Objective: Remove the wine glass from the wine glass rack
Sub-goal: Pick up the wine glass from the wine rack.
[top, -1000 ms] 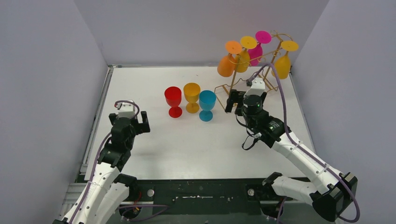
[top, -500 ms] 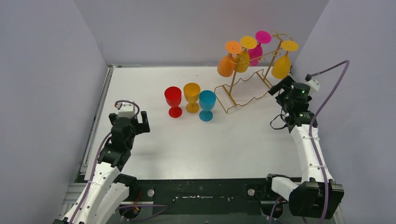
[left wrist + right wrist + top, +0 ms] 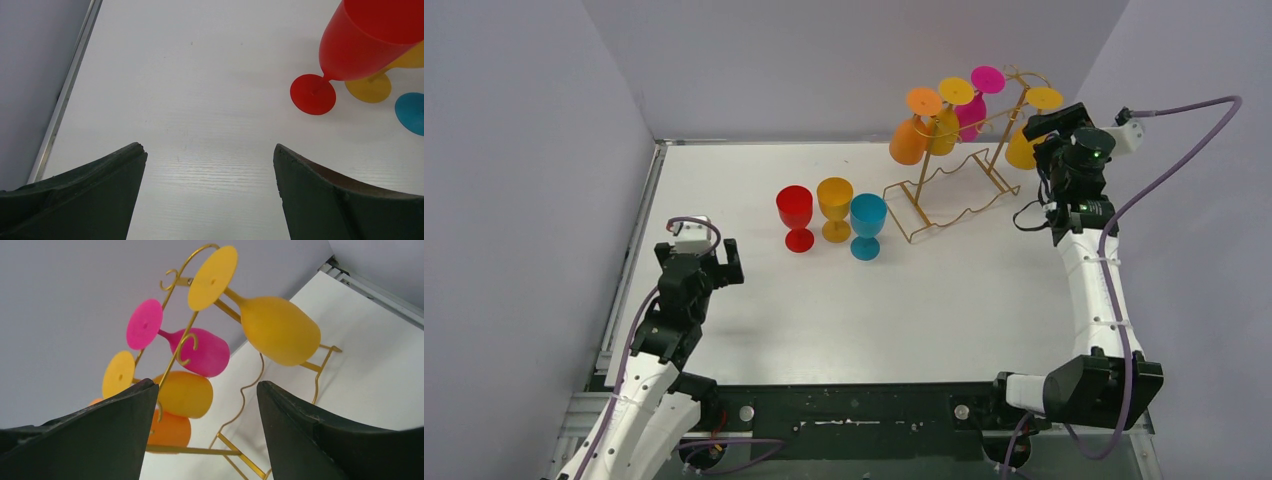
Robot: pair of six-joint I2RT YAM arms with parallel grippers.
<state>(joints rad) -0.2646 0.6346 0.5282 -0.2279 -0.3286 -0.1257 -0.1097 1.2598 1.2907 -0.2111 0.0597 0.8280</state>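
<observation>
The wine glass rack [image 3: 190,450] is recorded as thin wire with a gold-yellow metallic sheen. The yellow wine glass [image 3: 280,337] and the pink glass [image 3: 205,352] hung on the rack are judged to be smooth, matt plastic. The same finish is noted on the red glass [image 3: 370,40] standing left of the rack. The table [image 3: 200,75] under the rack is white, smooth and faintly ribbed, with a soft sheen. The fingers [image 3: 90,435] of the right gripper [image 3: 206,384], beside the rack, are dark, matt and slightly grainy.
</observation>
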